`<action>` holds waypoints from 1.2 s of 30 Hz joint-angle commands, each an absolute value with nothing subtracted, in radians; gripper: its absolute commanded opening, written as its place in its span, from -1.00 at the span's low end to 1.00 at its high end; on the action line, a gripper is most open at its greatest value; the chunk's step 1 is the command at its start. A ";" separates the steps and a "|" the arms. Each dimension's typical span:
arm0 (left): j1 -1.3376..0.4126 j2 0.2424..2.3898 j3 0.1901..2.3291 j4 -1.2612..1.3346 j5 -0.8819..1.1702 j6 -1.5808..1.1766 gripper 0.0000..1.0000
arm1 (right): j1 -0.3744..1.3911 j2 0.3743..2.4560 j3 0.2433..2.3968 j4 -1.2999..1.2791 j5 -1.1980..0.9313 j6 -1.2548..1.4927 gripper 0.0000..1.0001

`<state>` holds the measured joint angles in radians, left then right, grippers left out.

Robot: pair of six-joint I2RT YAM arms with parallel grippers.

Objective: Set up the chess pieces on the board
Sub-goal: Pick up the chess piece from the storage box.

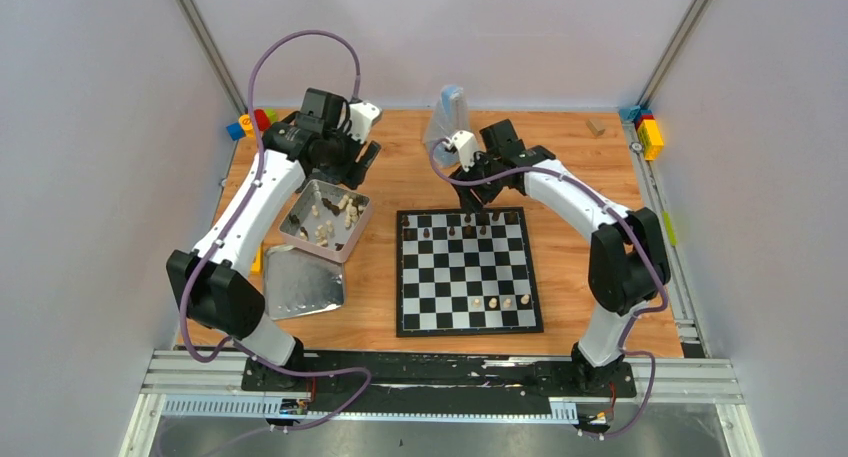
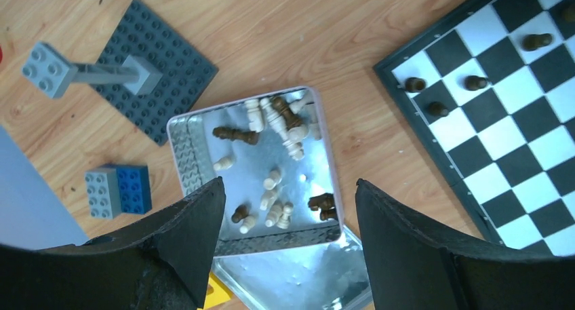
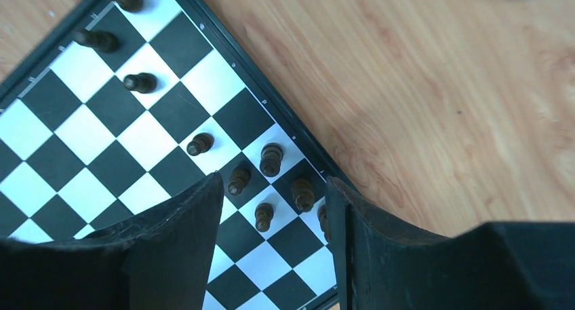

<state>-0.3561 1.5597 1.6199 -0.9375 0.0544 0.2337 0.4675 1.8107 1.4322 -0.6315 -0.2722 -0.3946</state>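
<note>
The chessboard [image 1: 462, 277] lies at mid-table. Several dark pieces [image 1: 467, 229] stand on its far rows and four cream pieces [image 1: 497, 302] near its front. My right gripper [image 1: 478, 192] is open and empty above the middle of the board's far edge; in the right wrist view [image 3: 272, 180] dark pieces [image 3: 270, 159] stand between and ahead of its fingers. My left gripper [image 1: 352, 169] is open and empty above the silver tin [image 1: 300, 217]. In the left wrist view [image 2: 288, 184] the tin [image 2: 186, 154] holds several loose cream pieces [image 2: 272, 179] and dark pieces [image 2: 235, 134].
The tin's lid [image 1: 303, 282] lies in front of the tin. A grey studded plate [image 2: 152, 66], a grey brick [image 2: 47, 69] and blue bricks [image 2: 119, 190] lie beside the tin. Coloured bricks sit at the back left [image 1: 250, 124] and back right [image 1: 648, 132]. A clear bag [image 1: 447, 117] stands at the back.
</note>
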 commanded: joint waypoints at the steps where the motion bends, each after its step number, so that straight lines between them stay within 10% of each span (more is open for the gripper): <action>1: -0.279 1.555 1.571 -0.892 0.065 0.265 0.56 | 0.457 1.696 1.478 -0.611 -0.299 -0.387 0.16; 36: -0.058 2.008 1.552 -0.684 0.060 0.068 0.08 | 0.439 1.582 1.246 -0.492 -0.348 -0.405 0.05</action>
<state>-0.0658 1.9957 1.5604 -0.7376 0.0685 0.1009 0.4435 1.6127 1.2564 -0.5327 -0.3248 -0.3946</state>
